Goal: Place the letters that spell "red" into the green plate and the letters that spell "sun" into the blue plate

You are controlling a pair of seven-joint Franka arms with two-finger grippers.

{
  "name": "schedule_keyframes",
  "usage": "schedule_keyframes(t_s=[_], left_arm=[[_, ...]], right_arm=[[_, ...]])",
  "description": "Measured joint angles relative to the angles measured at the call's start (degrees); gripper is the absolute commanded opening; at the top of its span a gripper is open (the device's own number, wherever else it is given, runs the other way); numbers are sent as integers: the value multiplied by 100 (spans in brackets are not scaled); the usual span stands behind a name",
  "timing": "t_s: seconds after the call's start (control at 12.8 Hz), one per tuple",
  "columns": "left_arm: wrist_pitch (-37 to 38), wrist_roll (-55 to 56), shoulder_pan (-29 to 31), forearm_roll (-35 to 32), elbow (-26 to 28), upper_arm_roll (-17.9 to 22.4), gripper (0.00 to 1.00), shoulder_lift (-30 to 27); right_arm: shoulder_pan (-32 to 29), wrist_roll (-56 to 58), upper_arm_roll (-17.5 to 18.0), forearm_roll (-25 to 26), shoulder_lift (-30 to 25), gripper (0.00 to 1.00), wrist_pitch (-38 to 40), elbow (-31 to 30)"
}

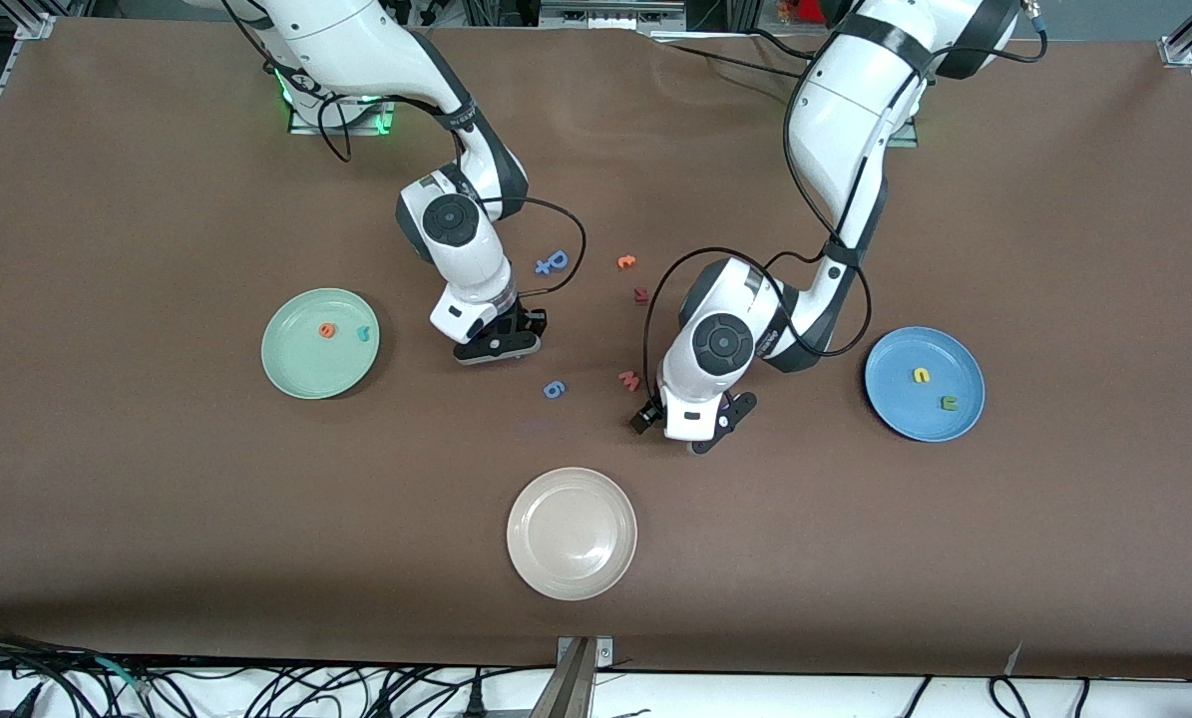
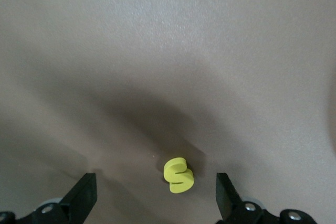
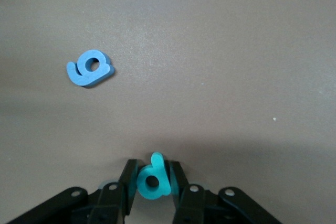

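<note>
Lying nearest the front camera: cream-white plate (image 1: 572, 534), bare. Sitting toward the right arm's end of the table: green plate (image 1: 320, 343), holding orange "e" (image 1: 327, 330) and teal "r" (image 1: 364, 334), slightly apart. Sitting toward the left arm's end: blue plate (image 1: 924, 383), carrying yellow arch letter (image 1: 921, 375) and green U letter (image 1: 949, 403).

Working low at the table between green plate and blue "6" (image 1: 554, 389): right gripper (image 3: 153, 182), fingers clamped on both sides of teal "d" (image 3: 153, 178), letter lying flat.

Hovering low between cream-white plate and pink "w" (image 1: 629, 379): left gripper (image 2: 156, 200), fingers spread wide, gripping nothing, yellow "s" (image 2: 178, 174) lying on the table between them, untouched.

Scattered mid-table, nearer the robots' bases: blue letter (image 1: 552, 262), small orange letter (image 1: 626, 261), dark red letter (image 1: 641, 294).
</note>
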State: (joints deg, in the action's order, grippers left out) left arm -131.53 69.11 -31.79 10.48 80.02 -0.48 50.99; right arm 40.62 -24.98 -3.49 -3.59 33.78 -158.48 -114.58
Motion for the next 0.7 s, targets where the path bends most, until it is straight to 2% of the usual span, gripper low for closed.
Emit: schedule_keyframes(t_s=[0.16,0.23,0.31,0.55,0.63,0.7], left_arm=[[-9,45,-33,0,-4,0,86,15],[-21,61,-43,0,-6,0,75,22],[-25,68,-51,0,-8,0,57,30],[-29,91,-63,0,-17,1,27,41],[-28,104,-63,0,-37,0,19,41],[-28,112,-63,0,-58,0,16,41]], right_arm=[[3,0,-34,0,-82,9,176,7],[3,0,-129,0,-197,9,466,24],[1,1,-278,0,-363,9,798,37],[-13,290,-946,0,-990,9,2129,43],[-23,464,-1187,0,-1164,9,2596,37],[-33,606,-1393,0,-1278,9,2992,24]])
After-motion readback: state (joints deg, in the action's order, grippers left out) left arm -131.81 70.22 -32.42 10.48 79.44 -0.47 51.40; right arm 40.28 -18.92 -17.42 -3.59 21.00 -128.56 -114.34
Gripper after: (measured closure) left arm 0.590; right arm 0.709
